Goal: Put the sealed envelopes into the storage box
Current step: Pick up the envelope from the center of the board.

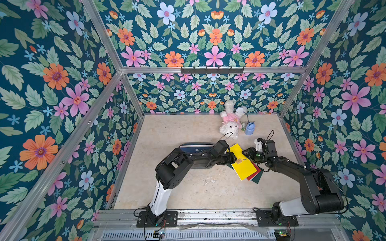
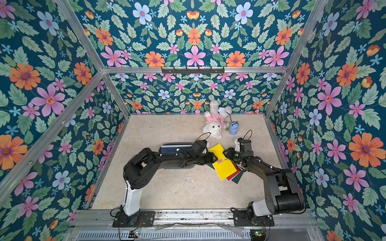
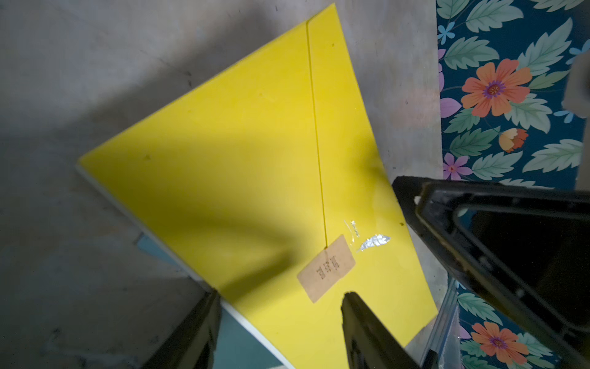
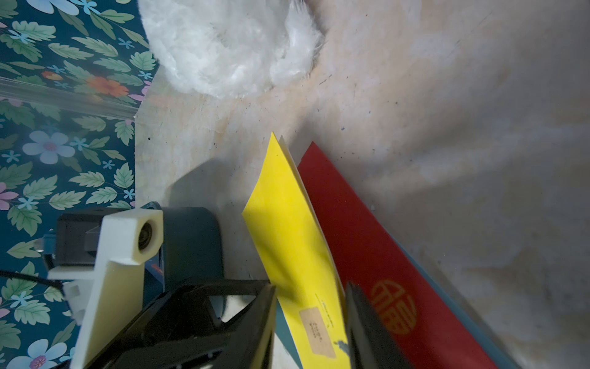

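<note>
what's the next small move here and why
Probably open the left gripper: its partly shut jaws straddle the edge of the yellow envelope, which is tilted up off the red envelope, and the box lies under that arm.

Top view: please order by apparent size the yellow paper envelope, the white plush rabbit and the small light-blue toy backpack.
Largest, unranked: white plush rabbit and yellow paper envelope look alike; the envelope is partly hidden.
Smallest: small light-blue toy backpack.
</note>
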Controlling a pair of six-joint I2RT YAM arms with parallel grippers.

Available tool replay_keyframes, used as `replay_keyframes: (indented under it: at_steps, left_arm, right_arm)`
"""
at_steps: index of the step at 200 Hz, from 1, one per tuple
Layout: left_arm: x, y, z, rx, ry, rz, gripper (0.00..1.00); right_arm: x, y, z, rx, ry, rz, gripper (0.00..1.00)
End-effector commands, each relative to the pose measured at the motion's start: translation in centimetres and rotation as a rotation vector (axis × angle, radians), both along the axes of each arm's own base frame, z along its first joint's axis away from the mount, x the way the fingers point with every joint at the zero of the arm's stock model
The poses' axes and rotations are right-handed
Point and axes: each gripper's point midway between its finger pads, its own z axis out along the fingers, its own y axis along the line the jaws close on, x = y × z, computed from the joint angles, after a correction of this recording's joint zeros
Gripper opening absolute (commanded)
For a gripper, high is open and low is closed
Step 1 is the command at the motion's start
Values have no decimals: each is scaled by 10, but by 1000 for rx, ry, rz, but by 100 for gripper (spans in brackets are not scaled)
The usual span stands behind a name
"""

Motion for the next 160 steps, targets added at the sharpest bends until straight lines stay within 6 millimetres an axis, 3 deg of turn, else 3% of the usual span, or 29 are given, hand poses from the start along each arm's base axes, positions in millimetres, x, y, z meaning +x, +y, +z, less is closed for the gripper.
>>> replay_keyframes:
  at_steps: [1,98,141,160]
  left_arm:
    - [-4,-6,6,-30,-3,-23,65]
    - [-4,-5,7,-29,-6,-22,66]
    - [-4,-5,6,-29,-6,-21,66]
    - [-4,-6,7,-32,-7,-22,66]
  right_arm:
    - [-11,9,2,29,32,51,41]
    - [-14,-2,10,-74,45,57,28]
    - [-19,4,12,-76,50,91,17]
    - [-21,5,9,-98,54,100,16]
